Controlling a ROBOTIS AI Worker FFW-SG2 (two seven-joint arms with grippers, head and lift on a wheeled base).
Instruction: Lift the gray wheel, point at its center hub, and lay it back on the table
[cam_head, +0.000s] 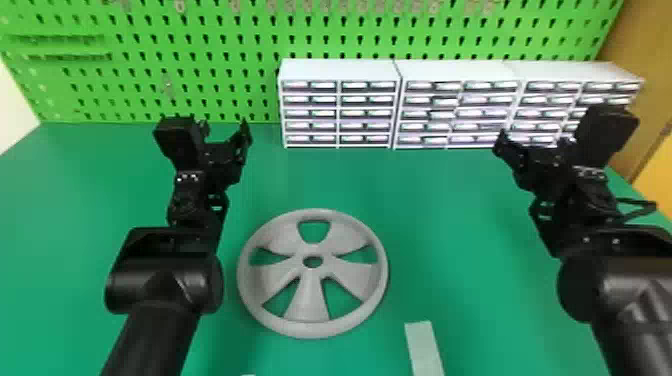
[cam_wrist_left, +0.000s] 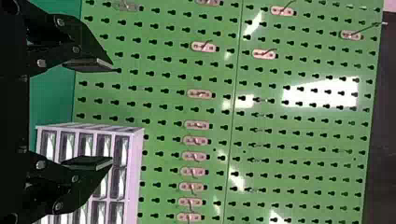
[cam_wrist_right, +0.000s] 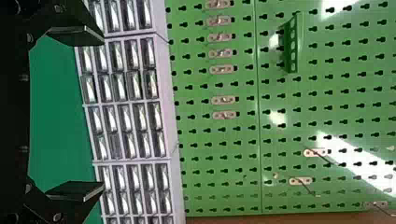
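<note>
Right now the wheel lies flat on the table, between the two arms, with a pale strip near its rim. The left gripper and the right gripper are both raised beyond it, fingers apart with nothing between them, before the drawers and pegboard.

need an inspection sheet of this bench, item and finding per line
Surface: green tabletop
Job's things: gray wheel lying on the tabletop, center hub facing up
Clutter: pale strip near the wheel, at the head view's bottom edge
Pincers: left pincer and right pincer both open, empty
Cables: black loop at right wrist, cannot tell if cable
Surroundings: green pegboard, white drawer units
</note>
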